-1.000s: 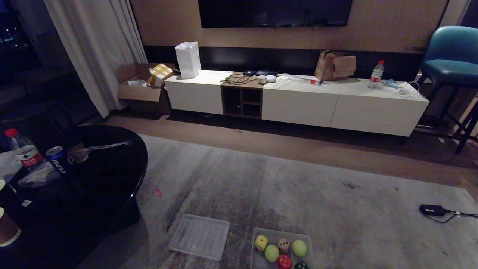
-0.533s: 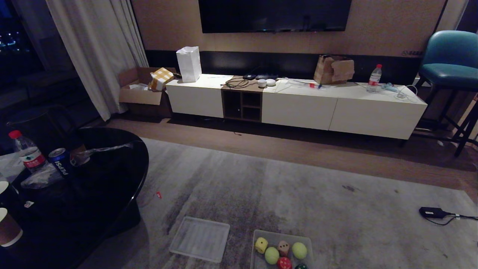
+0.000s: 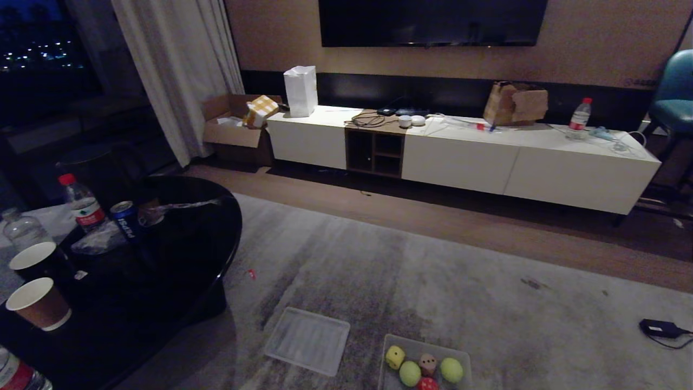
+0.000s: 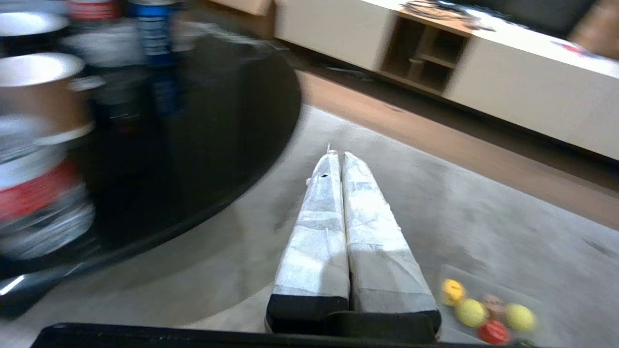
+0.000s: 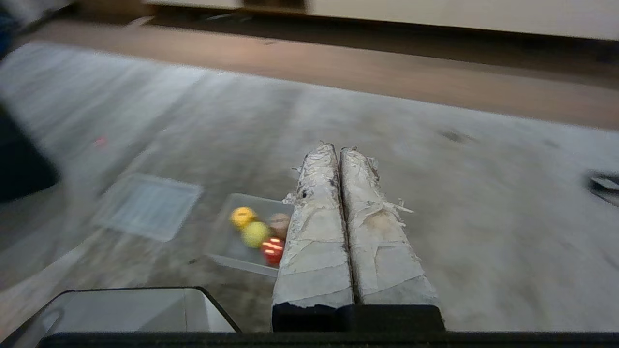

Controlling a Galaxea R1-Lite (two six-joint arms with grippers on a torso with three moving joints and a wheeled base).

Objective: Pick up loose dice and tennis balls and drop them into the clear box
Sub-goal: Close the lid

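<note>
The clear box sits on the grey rug at the bottom edge of the head view. Inside it lie a yellow die, a beige die, a red die and two tennis balls. Neither arm shows in the head view. My left gripper is shut and empty above the rug, with the box's dice off to one side. My right gripper is also shut and empty, its fingers hiding part of the clear box beside the red die.
A flat ribbed lid lies on the rug left of the box. A black round table with bottles, a can and paper cups fills the left. A black adapter with cable lies far right. A long white cabinet lines the wall.
The whole head view has shifted right and slightly down, so the camera has turned left. The box and its contents lie as before. Neither gripper has changed.
</note>
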